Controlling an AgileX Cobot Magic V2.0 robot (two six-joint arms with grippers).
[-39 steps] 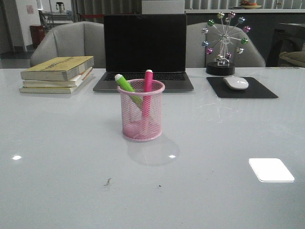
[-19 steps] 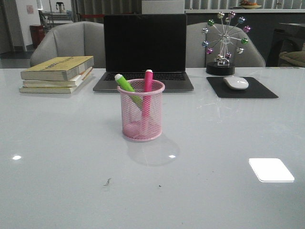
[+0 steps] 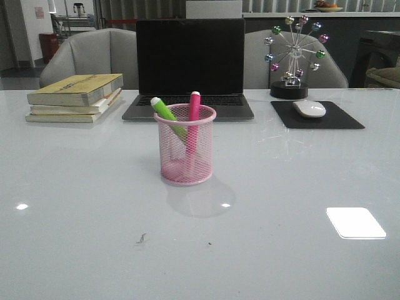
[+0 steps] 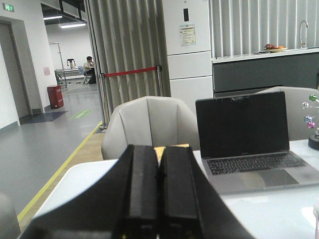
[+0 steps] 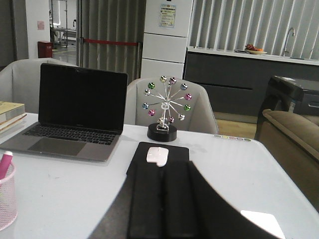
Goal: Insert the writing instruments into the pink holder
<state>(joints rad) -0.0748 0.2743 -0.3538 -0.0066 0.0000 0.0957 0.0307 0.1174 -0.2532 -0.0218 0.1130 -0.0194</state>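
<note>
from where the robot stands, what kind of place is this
Most likely an office or open workspace with a kitchenette. A laptop, stacked books and a mouse on its pad sit on the white table; behind are grey chairs and a counter with a sink tap.

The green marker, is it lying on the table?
No, the green marker stands tilted inside the pink holder, beside the pink marker.

A pale pink wire-mesh pen cup [image 3: 185, 150] is stood upright on the table. Two thick markers are held inside it: a lime green marker [image 3: 166, 112] is leaned leftward, and a magenta marker [image 3: 194, 115] is stood nearly upright beside it.
</note>
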